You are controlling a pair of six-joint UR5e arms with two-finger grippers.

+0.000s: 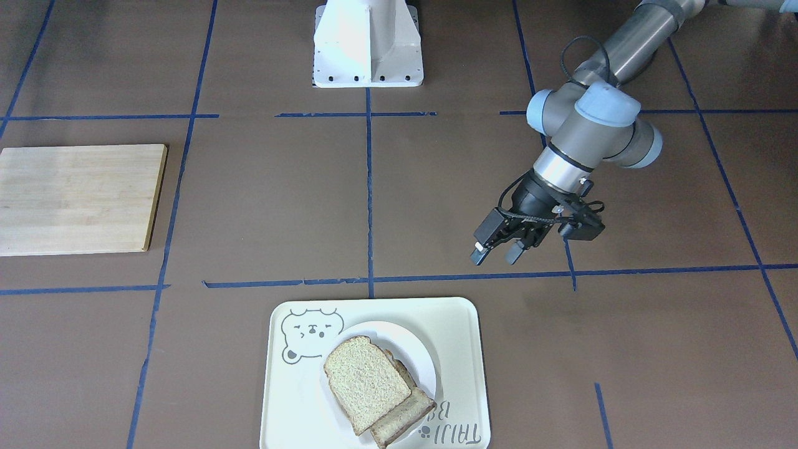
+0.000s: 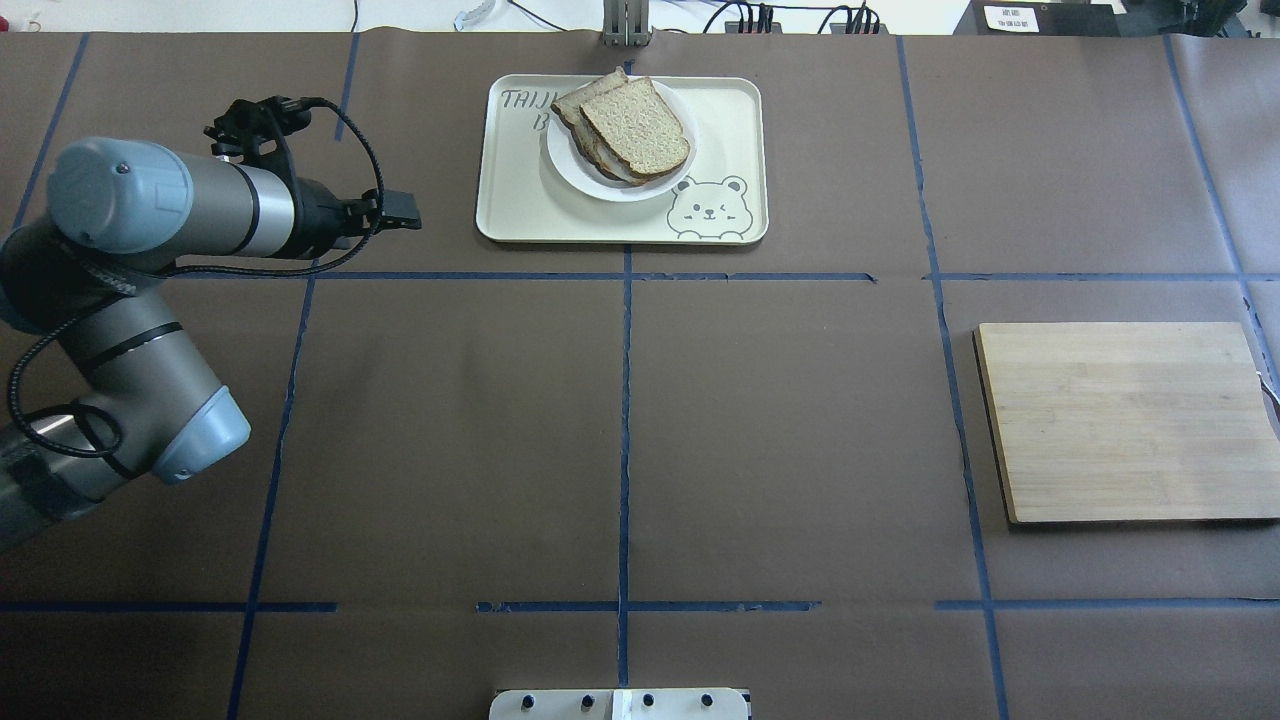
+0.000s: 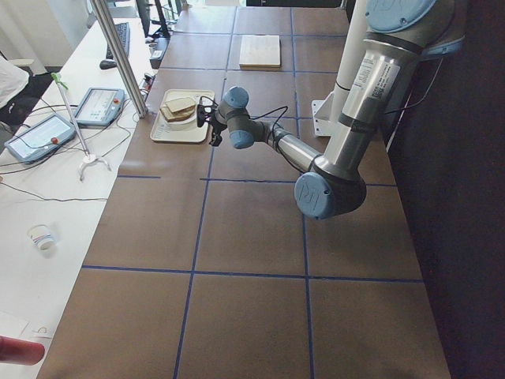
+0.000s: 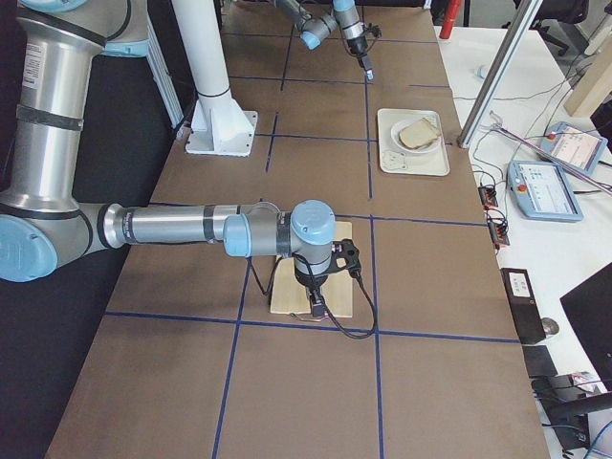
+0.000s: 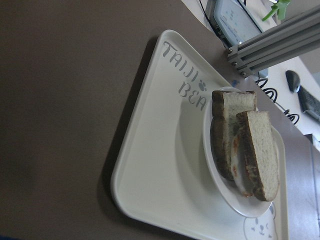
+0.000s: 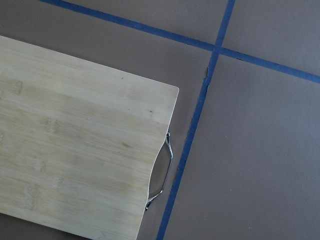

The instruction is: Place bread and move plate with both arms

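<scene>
**Worktop** (image 2: 450, 420): matt brown covering, spread under and all round the left fingers (image 1: 480, 252).
**Blue tape lines** (image 2: 625, 400): a grid of large squares, with one line passing close by those fingers.
**Side table** (image 3: 31, 260): white, beyond the fingers along the worktop's far edge. It carries two teach pendants (image 3: 99, 106), a keyboard (image 3: 122, 35), loose cables and a paper cup (image 3: 41, 236).
**Aluminium post** (image 3: 118, 55): rises tilted ahead of the fingers, at that same edge.
**Light:** bright and even, with soft shadows and a faint sheen on the brown covering.
</scene>
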